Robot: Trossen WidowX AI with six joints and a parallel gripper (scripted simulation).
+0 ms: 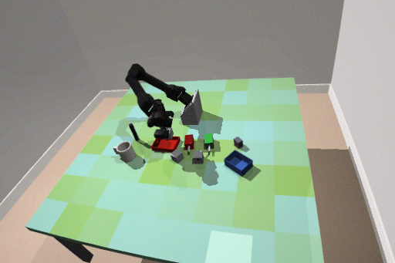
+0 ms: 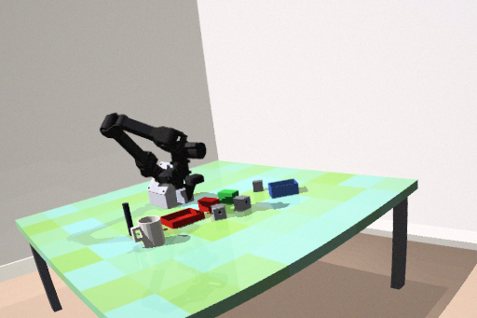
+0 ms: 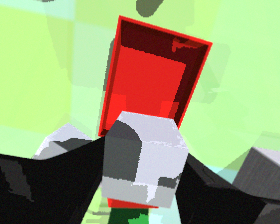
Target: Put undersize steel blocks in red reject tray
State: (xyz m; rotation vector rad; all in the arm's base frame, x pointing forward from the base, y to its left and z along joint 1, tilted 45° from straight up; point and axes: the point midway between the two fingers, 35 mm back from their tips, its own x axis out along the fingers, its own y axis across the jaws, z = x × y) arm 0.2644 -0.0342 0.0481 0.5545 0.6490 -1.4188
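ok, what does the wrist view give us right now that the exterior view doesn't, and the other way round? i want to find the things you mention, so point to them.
Only wrist: the steel block [image 3: 146, 155] clamped between the claw's [image 1: 163, 136] [image 3: 141, 160] fingers, plus the inner floor of the red reject tray [image 1: 166, 145] [image 2: 174, 222] [image 3: 146, 80] from above.

Only exterior: the blue bin [image 2: 283, 188], the white mug's [image 2: 153, 231] full shape and handle, the upright black rod [image 2: 127, 218], the arm's upper links [image 2: 140, 130] and the table legs [image 2: 399, 244].

Both: the red tray, loose steel blocks and part of the green gauge [image 2: 228, 196] [image 3: 126, 216].

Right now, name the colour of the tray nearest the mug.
Red; wrist view shows it best.
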